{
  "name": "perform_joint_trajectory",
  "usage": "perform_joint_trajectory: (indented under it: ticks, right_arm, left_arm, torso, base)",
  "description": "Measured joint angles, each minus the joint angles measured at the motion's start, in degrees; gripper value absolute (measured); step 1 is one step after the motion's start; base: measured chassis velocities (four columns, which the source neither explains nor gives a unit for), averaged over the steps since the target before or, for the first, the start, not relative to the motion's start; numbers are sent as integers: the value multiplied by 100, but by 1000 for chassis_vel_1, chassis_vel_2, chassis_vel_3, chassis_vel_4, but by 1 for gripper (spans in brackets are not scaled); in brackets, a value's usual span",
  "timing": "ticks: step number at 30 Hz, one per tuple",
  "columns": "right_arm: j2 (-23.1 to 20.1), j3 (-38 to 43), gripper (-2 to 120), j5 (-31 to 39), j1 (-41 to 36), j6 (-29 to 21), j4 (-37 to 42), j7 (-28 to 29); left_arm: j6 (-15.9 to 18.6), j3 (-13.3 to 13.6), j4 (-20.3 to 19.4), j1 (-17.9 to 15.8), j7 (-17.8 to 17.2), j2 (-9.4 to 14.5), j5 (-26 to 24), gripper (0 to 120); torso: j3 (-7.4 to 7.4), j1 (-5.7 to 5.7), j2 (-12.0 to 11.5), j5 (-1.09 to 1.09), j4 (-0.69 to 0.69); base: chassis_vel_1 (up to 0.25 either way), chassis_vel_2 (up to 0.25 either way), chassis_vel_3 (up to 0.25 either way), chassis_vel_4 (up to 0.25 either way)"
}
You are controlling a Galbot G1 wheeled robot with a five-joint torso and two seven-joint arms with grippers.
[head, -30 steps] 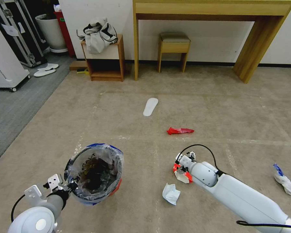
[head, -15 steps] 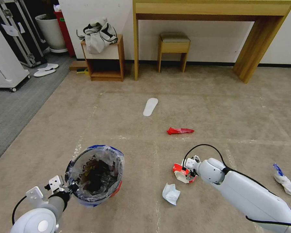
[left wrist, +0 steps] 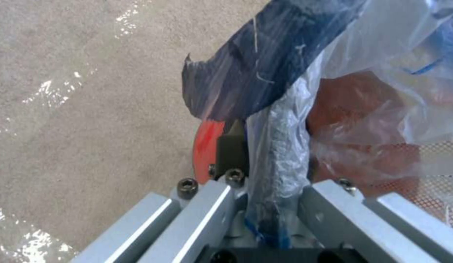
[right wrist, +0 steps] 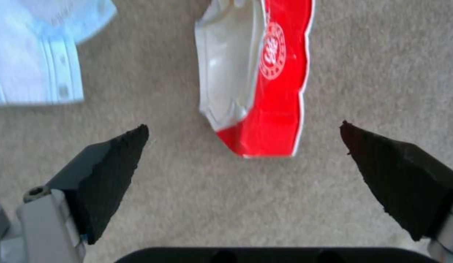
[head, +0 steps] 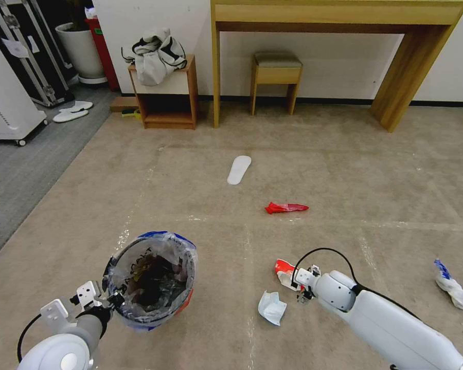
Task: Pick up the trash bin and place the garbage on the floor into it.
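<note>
The right hand (right wrist: 243, 146) hangs low over the floor (head: 319, 169) with its two dark fingers (right wrist: 114, 171) spread wide and nothing between them. The red-and-white carton (right wrist: 258, 84) lies flat on the carpet just ahead of the fingertips, lined up with the gap between them but not yet inside it. In the right wrist view its long axis runs straight away from the hand, so the fingers stand on either side of its narrow width, with its nearer, red-cornered end pointing back toward the palm. In the head view the carton (head: 283, 270) sits just beyond the right hand (head: 302, 284) and toward the robot's left, its length slanting away from the robot. By my reading, the grasp turns on pushing forward along that axis until the fingers flank the carton, then closing across its width.

A light-blue face mask (head: 271, 307) lies just beside the hand on its left, near enough that a sideways drift could catch it instead. A red wrapper (head: 286, 207) lies farther out on the carpet.

The left hand (head: 105, 300) is clamped on the rim of the trash bin (head: 152, 277), pinching rim and plastic liner together, and holds the bin (left wrist: 333, 109) tilted to the robot's left, well apart from the carton. The right arm is plainly the nearer one.
</note>
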Motion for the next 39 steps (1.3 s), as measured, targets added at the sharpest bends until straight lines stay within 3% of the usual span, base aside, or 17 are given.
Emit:
perform_joint_trajectory:
  ticks: [7,9,16,18,25,30,35,39]
  right_arm:
    - [232,-20,95,315,5,0,-232,448]
    - [354,-39,83,264,51,39,-415,607]
    - [586,-93,63,331,140,440,-788,949]
    - [693,-127,51,372,174,570,-957,1078]
    - [978,-132,28,377,227,870,-1411,1241]
    - [1035,-118,20,366,211,957,-1517,1289]
    - [1031,-87,1,358,170,1068,-1597,1343]
    - [1007,-52,0,353,128,1188,-1641,1395]
  left_arm:
    - [-3,-2,-2,12,3,-2,-2,0]
    - [-13,-3,-2,23,12,6,-3,0]
    - [-22,-25,-17,51,28,33,-17,0]
    - [-25,-40,-24,59,33,43,-26,0]
    - [-30,-48,-38,76,48,49,-38,0]
    - [-33,-49,-36,77,50,59,-38,0]
    - [-35,-42,-4,56,51,59,-38,0]
    - [-35,-23,7,49,51,44,-33,0]
  torso:
    - [0,0,0,0,0]
    - [0,0,0,-1,0]
    - [0,0,0,0,0]
    - [0,0,0,0,0]
    - [0,0,0,0,1]
    - [0,0,0,0,0]
    - [0,0,0,0,0]
    - [0,0,0,0,0]
  base:
    - [0,0,0,0]
    - [0,0,0,0]
    - [0,0,0,0]
    - [0,0,0,0]
    - [0,0,0,0]
    - [0,0,0,0]
    - [0,0,0,0]
    - [0,0,0,0]
